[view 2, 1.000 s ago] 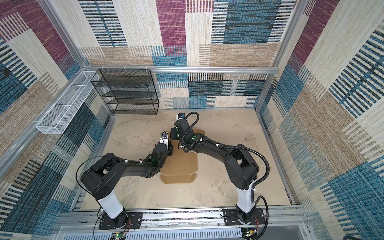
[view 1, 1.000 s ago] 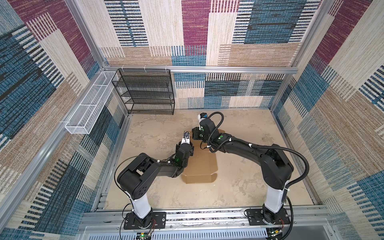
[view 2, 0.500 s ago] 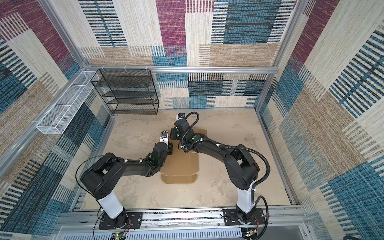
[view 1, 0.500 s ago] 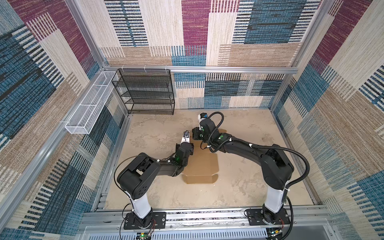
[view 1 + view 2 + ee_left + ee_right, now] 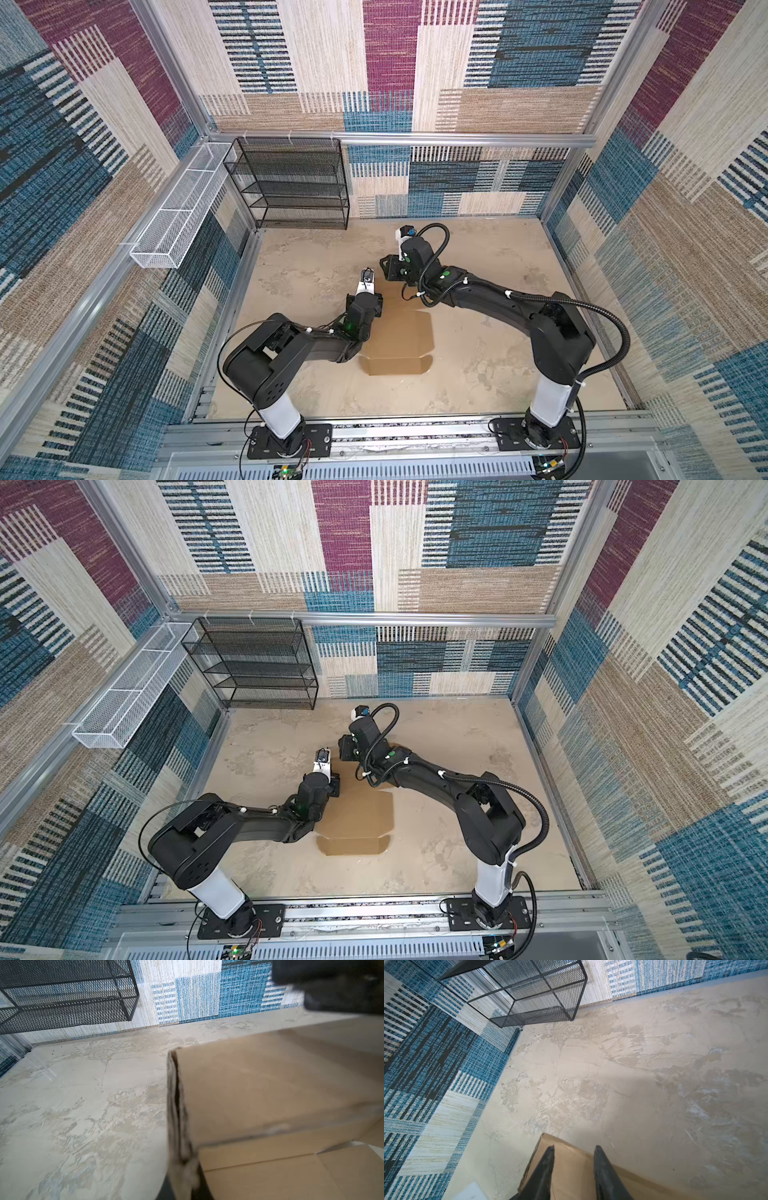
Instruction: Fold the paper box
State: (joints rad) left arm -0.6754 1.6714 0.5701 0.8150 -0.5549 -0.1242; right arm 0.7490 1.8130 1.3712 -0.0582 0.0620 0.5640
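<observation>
Brown corrugated cardboard, the paper box (image 5: 401, 332) lies about mid-table between the two arms, its front flap (image 5: 395, 365) pointing toward the front edge of the table (image 5: 498, 257). On the box's left side the left gripper (image 5: 184, 1180) is clamped on a raised side wall (image 5: 176, 1105), whose doubled edge stands nearly upright in the left wrist view. Farther back, the right gripper (image 5: 574, 1148) sits over the box's far corner with its fingers apart. Cardboard shows between them and nothing is held.

The step in hand looks like standing up that left wall. To do it well, the left arm should turn the wall about its crease rather than pull. The right should press the base panel down so the sheet neither slides nor lifts.

Beyond, a black mesh shelf rack (image 5: 291, 183) stands at the table's far left corner, and a white wire basket (image 5: 178, 212) hangs along the left wall.
</observation>
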